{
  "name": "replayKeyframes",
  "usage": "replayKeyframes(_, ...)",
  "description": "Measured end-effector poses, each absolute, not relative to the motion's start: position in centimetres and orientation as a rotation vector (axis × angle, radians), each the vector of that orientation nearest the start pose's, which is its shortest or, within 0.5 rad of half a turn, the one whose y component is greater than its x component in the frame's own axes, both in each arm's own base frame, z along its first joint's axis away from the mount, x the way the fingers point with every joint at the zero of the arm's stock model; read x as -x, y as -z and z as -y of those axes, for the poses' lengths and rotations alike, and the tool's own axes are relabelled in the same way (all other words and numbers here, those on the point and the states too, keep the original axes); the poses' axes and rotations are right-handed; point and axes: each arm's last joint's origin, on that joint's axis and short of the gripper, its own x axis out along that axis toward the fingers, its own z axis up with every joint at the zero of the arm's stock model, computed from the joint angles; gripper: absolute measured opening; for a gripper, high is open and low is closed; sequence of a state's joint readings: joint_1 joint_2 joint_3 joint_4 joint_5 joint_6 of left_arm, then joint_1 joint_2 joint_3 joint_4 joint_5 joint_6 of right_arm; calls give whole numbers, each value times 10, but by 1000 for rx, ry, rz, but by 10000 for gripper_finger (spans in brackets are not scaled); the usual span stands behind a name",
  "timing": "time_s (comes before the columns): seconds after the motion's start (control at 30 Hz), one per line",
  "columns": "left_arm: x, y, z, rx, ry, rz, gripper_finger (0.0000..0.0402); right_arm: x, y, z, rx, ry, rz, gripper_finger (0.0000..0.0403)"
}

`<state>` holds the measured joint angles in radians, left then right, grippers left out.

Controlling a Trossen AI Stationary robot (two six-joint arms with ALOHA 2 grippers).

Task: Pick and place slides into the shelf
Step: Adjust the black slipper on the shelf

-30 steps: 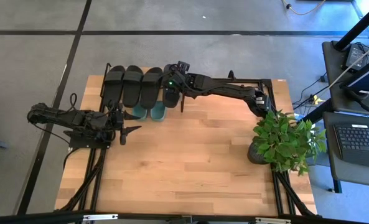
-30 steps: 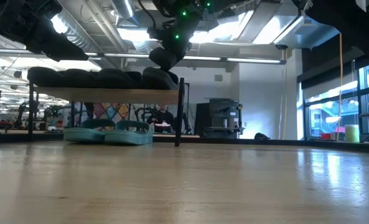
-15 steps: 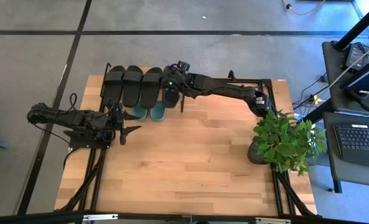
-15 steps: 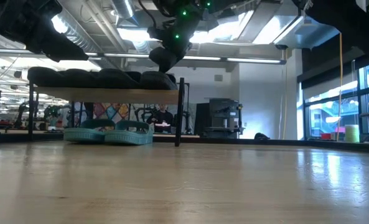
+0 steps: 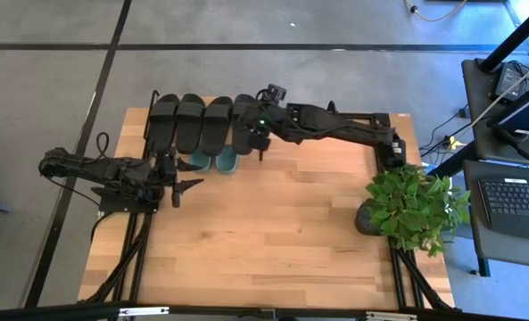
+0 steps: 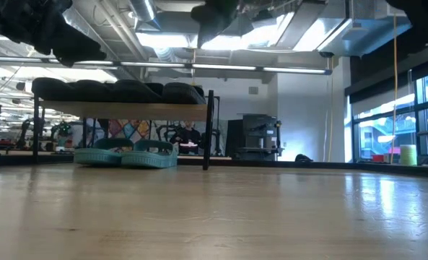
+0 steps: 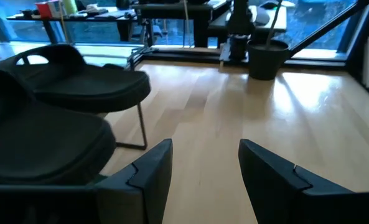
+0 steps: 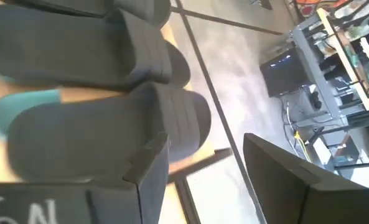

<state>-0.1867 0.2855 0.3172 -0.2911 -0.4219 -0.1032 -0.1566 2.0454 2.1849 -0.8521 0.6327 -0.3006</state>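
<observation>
Black slides fill the shelf; right pincer, now open, has withdrawn.

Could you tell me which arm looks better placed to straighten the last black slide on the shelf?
Probably the right: its open gripper hangs just above the fourth matte black foam slide on the wood-topped metal-frame shelf; the left gripper sits off the shelf's front.

Green slides mostly hidden under shelf, fourth black slide partly behind arm
</observation>
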Motion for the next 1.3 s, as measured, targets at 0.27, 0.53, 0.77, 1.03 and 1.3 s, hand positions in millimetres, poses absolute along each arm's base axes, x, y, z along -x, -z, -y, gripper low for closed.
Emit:
replayKeyframes(0.27,-102,-222,8,31,-219,-227,176,-413,-382,77,354,450,-874,204)
replayKeyframes(0.53,-102,-223,10,42,-151,-228,176,-390,-372,93,383,468,-777,204)
replayKeyframes(0.77,-102,-223,10,37,-147,-228,176,-343,-355,91,342,330,-623,204)
replayKeyframes(1.03,-102,-223,8,26,-208,-225,176,-285,-312,84,329,349,-543,204)
replayKeyframes(1.3,-102,-223,7,22,-244,-218,176,-252,-264,76,299,389,-402,204)
